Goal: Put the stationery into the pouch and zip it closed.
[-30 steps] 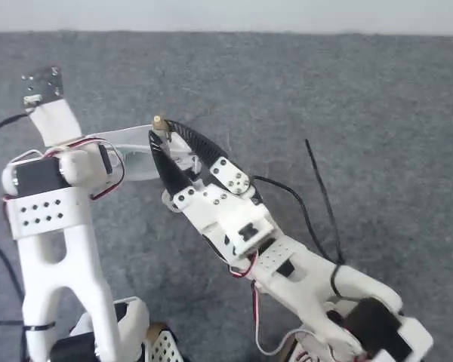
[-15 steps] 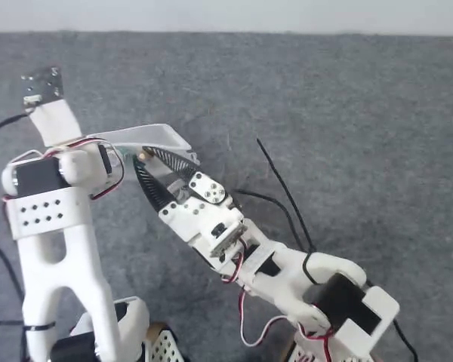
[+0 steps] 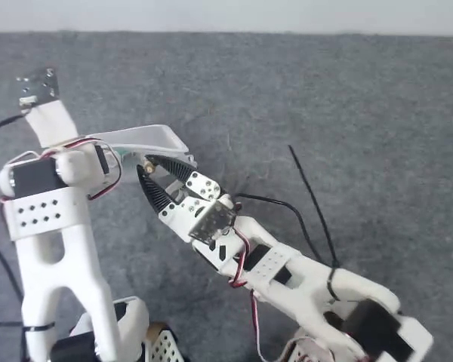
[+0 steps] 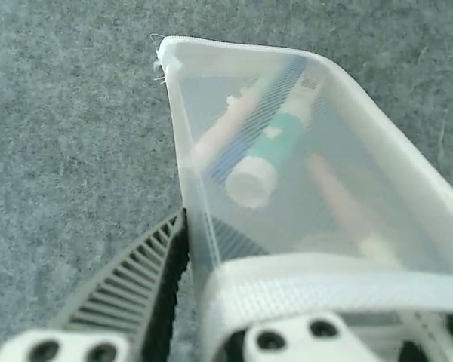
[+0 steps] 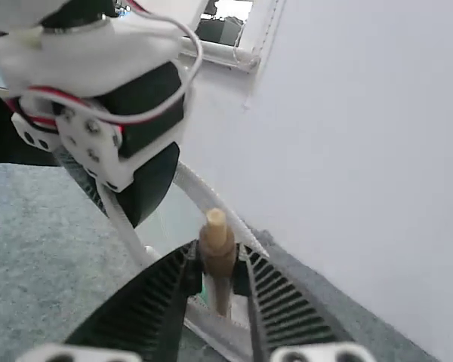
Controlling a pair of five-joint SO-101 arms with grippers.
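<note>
At the left of the high view, the left pincer (image 4: 195, 249) is pressed together on one wall of the translucent pouch (image 3: 147, 138). It holds the pouch raised off the grey table (image 3: 362, 113), mouth toward the other arm, likely so the opening stays steady and reachable. Its wrist view shows stationery already inside: a teal-and-white tube (image 4: 275, 147) beside a blue pen (image 4: 253, 121).

Over the pouch, left of the frame's centre, the right pincer (image 3: 146, 165) is pinching a tan stick (image 5: 215, 253) upright between its ribbed fingers. The stick's tip is at the pouch's rim, apparently lined up to go in. The zip looks not yet closed.

Further right, a black cable (image 3: 313, 196) trails across the table, well apart from the work.
</note>
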